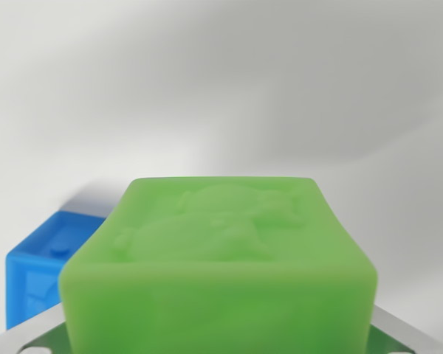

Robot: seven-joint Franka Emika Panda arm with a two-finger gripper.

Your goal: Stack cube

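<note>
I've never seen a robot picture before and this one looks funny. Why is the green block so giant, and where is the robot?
The camera sits on the robot arm's wrist, looking down past its gripper, so you see what the arm "sees", not the arm itself. The green cube looks giant only because it is very close to the lens. It has a raised picture moulded on its top face. The shiny metal bits at the bottom corners are probably parts of the gripper, so the green cube seems to be held, though the fingers themselves are hidden. Behind it, on the wrist view's left, a blue cube rests on the plain white surface. The job is to stack one cube on the other.
</note>
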